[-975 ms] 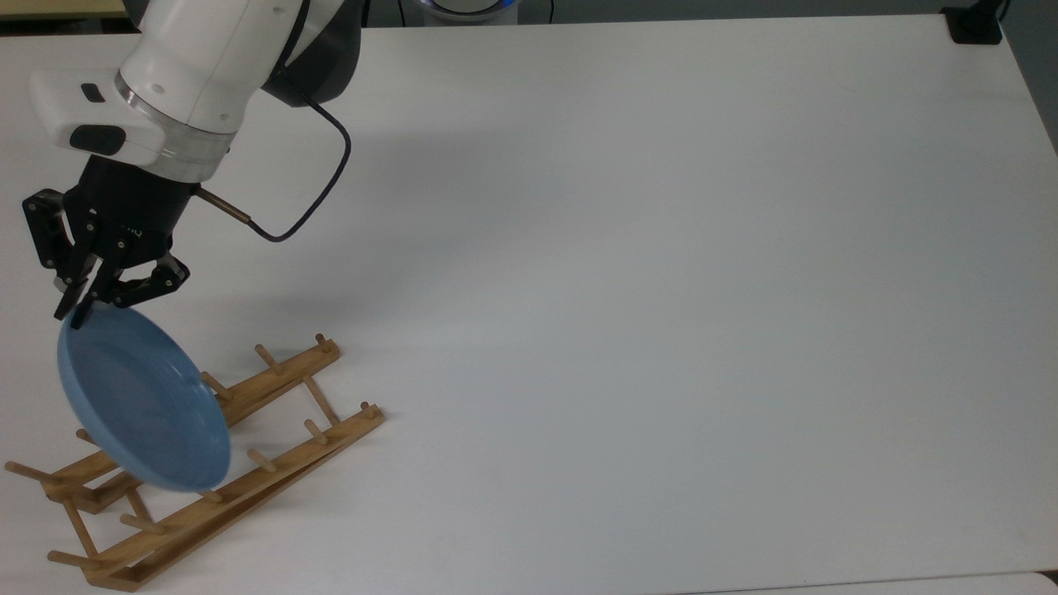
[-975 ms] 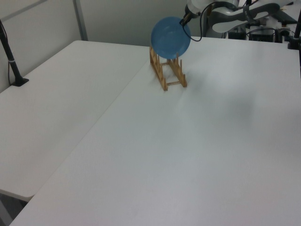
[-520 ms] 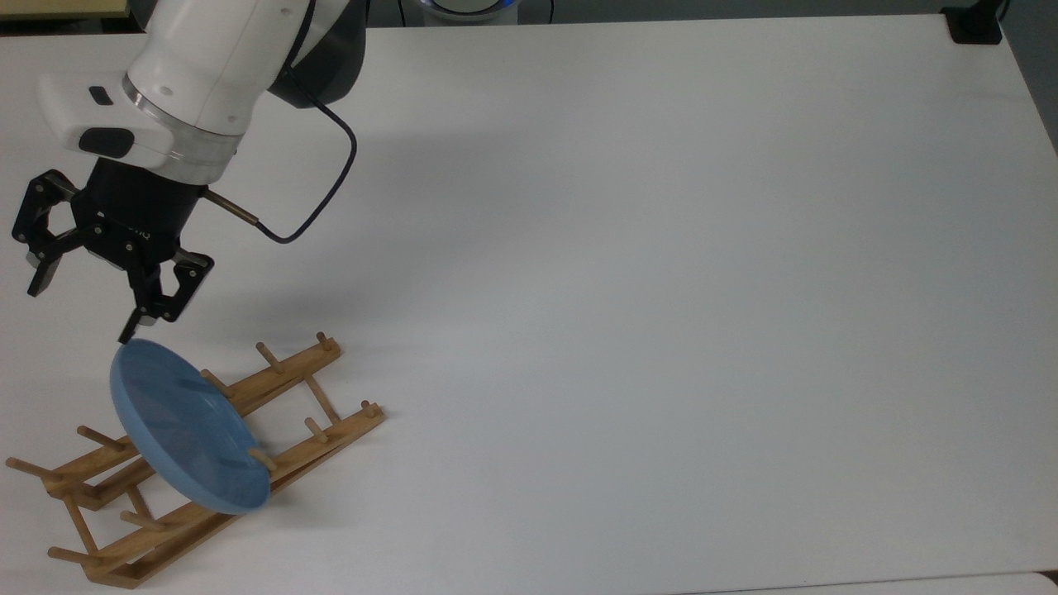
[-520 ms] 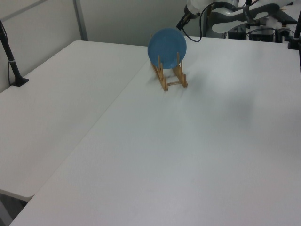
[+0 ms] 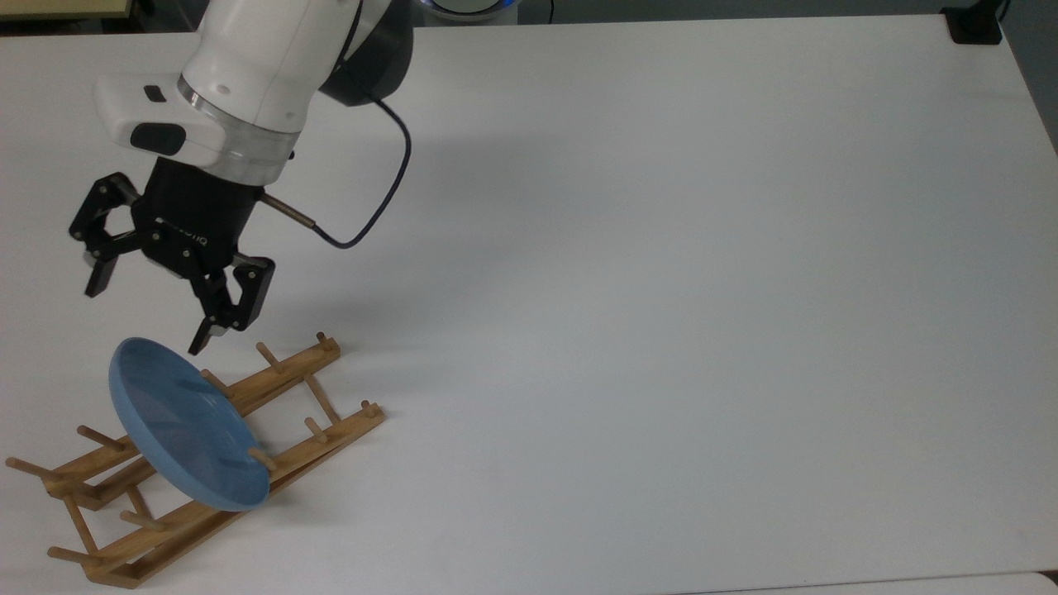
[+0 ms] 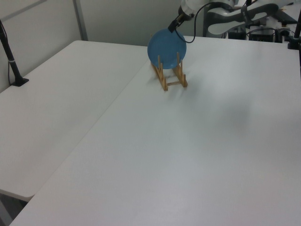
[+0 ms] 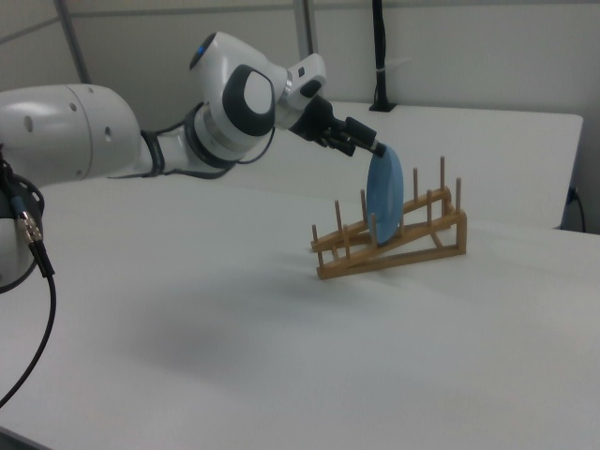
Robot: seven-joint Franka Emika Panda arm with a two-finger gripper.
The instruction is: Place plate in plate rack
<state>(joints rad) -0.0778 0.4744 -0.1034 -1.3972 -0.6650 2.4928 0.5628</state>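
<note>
The light-blue plate [image 5: 186,434] stands on edge in the wooden plate rack [image 5: 281,376], held between its upright pegs near the rack's middle. In the left view the plate [image 6: 167,44] faces the camera above the rack [image 6: 169,77]; in the right view the plate [image 7: 384,195] shows edge-on in the rack [image 7: 394,253]. My gripper [image 5: 145,318] hangs open just above the plate's upper rim, apart from it, with nothing between its fingers. The gripper [image 7: 370,147] sits close over the plate's top edge in the right view.
The rack lies at the white table's [image 5: 661,330] near-left corner in the top view. A black clamp [image 5: 975,25] sits at the far right corner. A black pole [image 6: 11,61] stands on the neighbouring table. A cable [image 5: 372,207] loops off my wrist.
The gripper opened and let go of the plate, which dropped upright between the rack's pegs. Since then the open gripper has shifted toward the top view's right; the plate stays still.
</note>
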